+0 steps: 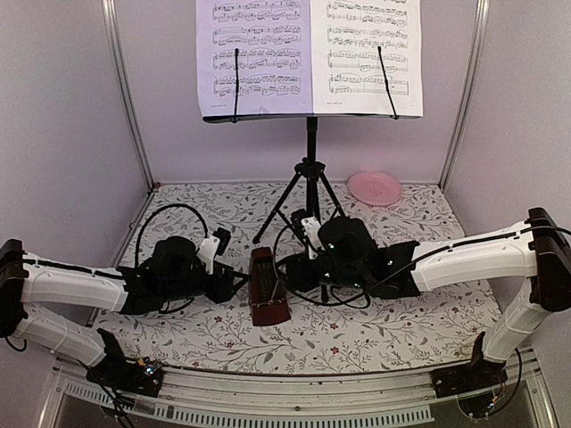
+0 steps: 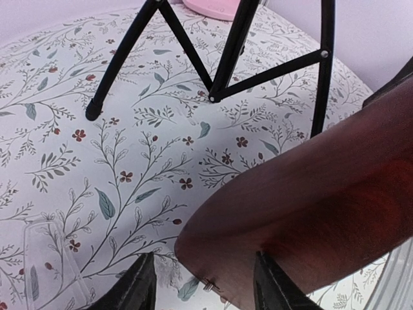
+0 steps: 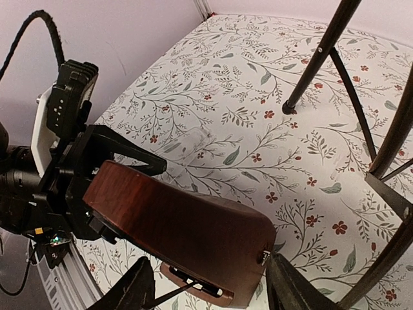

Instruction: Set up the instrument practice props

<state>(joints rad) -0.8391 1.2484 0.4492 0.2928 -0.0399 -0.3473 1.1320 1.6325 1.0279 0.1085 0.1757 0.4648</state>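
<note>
The metronome [image 1: 268, 287] sits on the tabletop [image 1: 401, 330] at centre, at 6 o'clock from the stand [image 1: 311, 169], which already carries both pages [image 1: 254, 53] [image 1: 370, 49]. A plate [image 1: 375, 187] lies well apart at 2 o'clock. In the overhead view the metronome lies at 3 o'clock from the left end effector [image 1: 235, 283] and at 9 o'clock from the right end effector [image 1: 291, 273]. Both are against it, neither arm clearly nearer. Its long axis runs 12 to 6 in that view, with the wide end toward 6. Whether it stands fully upright or is tilted cannot be settled.

The overhead view hides all finger contact. The right wrist view shows the left end effector [image 3: 122, 194] with its part-open fingers beside the metronome [image 3: 187, 226] on the far side, so I judge it not clamped on the body. That view also shows the right fingers [image 3: 287, 287] spread to either side of the wide end. One sits just beside a small screw, but whether they press on the wood cannot be told.

The left wrist view adds only that the metronome [image 2: 310, 213] fills the space ahead of the left fingers [image 2: 139, 287]. The stand legs [image 2: 219, 71] are well beyond at 12 o'clock.

The next move turns on whether the right arm bears the load. If both grip, they risk working against each other.
</note>
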